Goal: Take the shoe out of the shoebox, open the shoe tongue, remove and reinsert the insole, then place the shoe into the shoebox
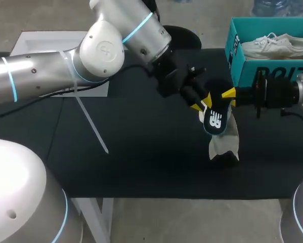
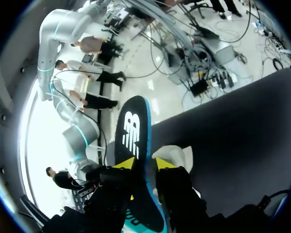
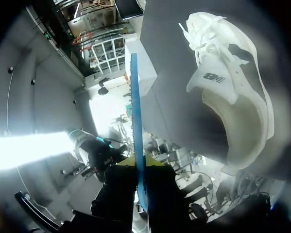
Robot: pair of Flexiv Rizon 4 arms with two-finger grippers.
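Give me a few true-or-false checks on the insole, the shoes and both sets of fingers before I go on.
1. The insole is out of the shoe. True.
2. The shoebox is empty. False: a second shoe lies in it.
3. The left gripper has its fingers on the insole from two sides. True.
4. The right gripper holds the shoe. False: its fingers are shut on the insole's edge, and the shoe lies on the table below the insole.
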